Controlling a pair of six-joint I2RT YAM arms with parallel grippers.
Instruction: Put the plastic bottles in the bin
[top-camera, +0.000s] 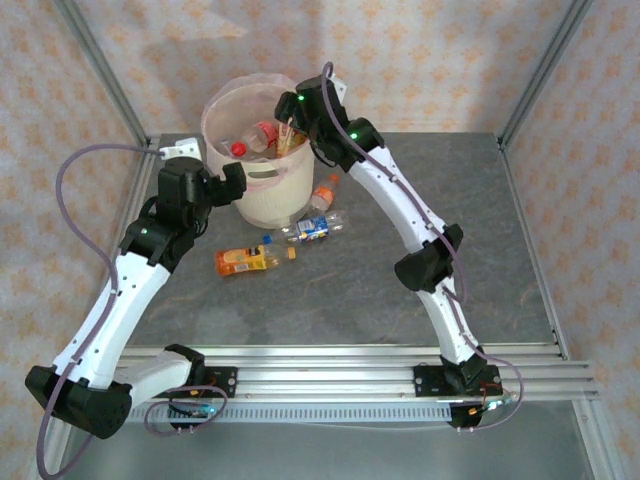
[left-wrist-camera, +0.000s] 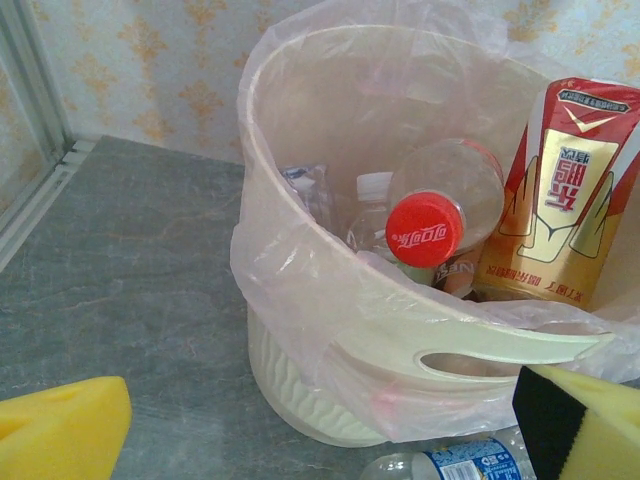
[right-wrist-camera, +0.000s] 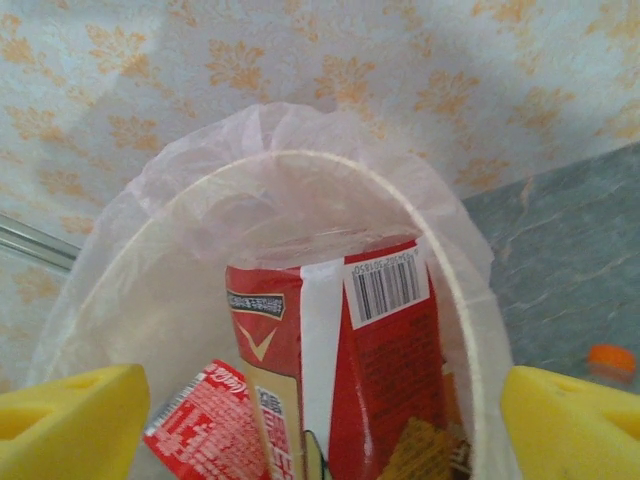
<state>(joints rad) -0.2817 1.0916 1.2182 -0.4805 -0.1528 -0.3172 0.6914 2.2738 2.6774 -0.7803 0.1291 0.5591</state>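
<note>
Pale, bag-lined bin (top-camera: 270, 200) toward the far edge of the counter (top-camera: 400, 300), holding a clear red-capped bottle (left-wrist-camera: 424, 230), other clear bottles beneath it, and a red-and-gold carton (left-wrist-camera: 565, 180) upright against the wall. On the counter just nearer: an orange-capped bottle (top-camera: 325, 190), a blue-labelled bottle (top-camera: 315, 228) and an orange-labelled bottle (top-camera: 245, 262), all lying down. Right tool (top-camera: 292, 122) above the bin's mouth, pads spread wide, gripping nothing. Left tool (top-camera: 234, 183) beside the bin's left wall, likewise spread.
</note>
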